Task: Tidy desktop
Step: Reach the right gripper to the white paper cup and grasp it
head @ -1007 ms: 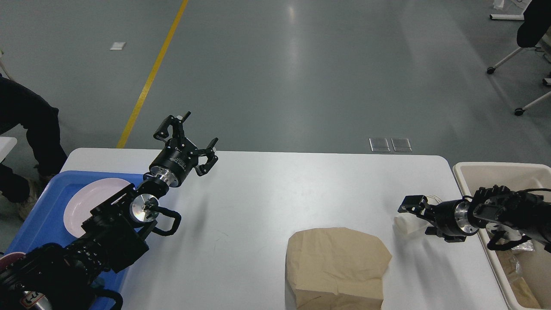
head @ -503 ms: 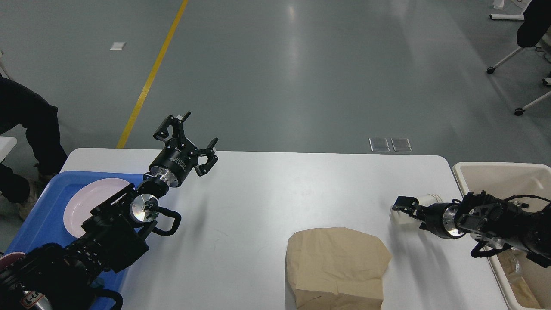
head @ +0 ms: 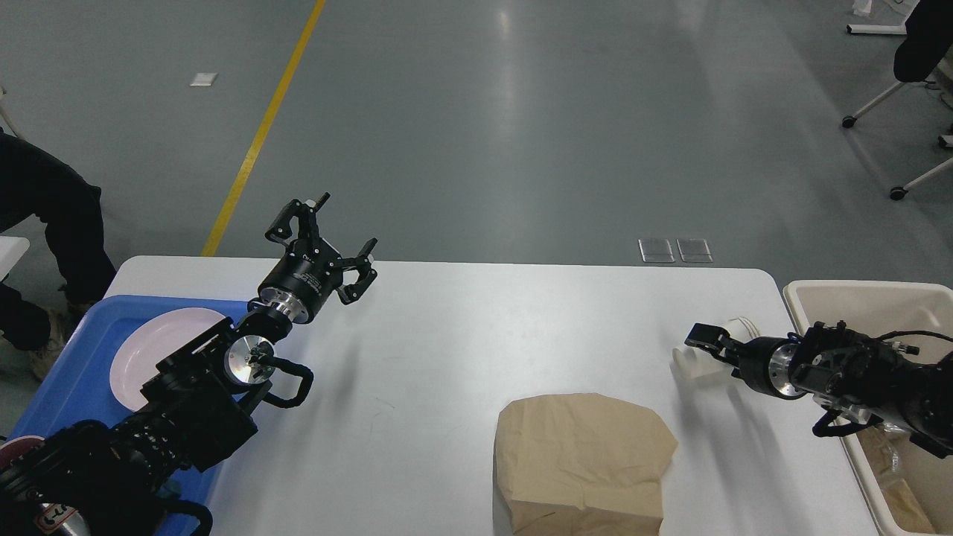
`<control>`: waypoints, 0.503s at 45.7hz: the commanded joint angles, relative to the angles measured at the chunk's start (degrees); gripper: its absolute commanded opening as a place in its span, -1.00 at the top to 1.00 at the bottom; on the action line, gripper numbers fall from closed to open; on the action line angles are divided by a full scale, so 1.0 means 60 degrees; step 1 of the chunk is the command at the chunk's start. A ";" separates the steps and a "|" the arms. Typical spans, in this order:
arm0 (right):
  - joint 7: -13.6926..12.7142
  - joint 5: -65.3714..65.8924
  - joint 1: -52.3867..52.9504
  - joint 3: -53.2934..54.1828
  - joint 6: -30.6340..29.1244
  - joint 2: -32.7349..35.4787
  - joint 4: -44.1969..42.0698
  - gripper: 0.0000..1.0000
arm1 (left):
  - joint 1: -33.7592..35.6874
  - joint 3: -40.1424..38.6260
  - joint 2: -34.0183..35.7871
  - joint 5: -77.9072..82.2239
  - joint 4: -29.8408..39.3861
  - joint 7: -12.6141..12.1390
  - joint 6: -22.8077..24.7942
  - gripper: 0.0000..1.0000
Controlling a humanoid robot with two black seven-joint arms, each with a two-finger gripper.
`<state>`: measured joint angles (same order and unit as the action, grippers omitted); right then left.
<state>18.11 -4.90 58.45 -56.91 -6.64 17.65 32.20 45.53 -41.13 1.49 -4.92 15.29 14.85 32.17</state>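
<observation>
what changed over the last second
The right gripper moved away from me with the white cup in its jaws. The left gripper, paper bag, plate and bin stayed put.

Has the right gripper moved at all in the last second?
Yes. The right gripper, at a small white plastic cup, has moved away from the crumpled brown paper bag and toward the far edge of the white desktop.
</observation>
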 commanded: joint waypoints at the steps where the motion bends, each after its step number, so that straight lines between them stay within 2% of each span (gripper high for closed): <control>1: 0.0000 0.0172 -0.0001 -0.0138 0.0009 0.0003 0.0009 -0.45 | 0.0000 0.0000 0.0000 0.0000 0.0000 0.0001 0.0000 -0.94; 8: 0.0000 0.0186 -0.0001 -0.0197 -0.0035 0.0003 0.0023 0.09 | 0.0000 0.0000 0.0000 0.0000 0.0000 0.0001 0.0000 -0.94; 12: 0.0000 0.0186 -0.0001 -0.0226 -0.0094 0.0003 0.0038 0.31 | 0.0000 0.0000 0.0000 0.0000 0.0000 0.0001 0.0000 -0.94; 23: 0.0000 0.0186 0.0043 -0.0226 -0.0094 0.0003 0.0038 0.32 | 0.0000 0.0000 0.0000 0.0000 0.0000 0.0001 0.0000 -0.94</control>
<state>18.11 -3.77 58.59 -58.28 -7.19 17.68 32.43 45.53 -41.13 1.50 -4.92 15.29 14.85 32.17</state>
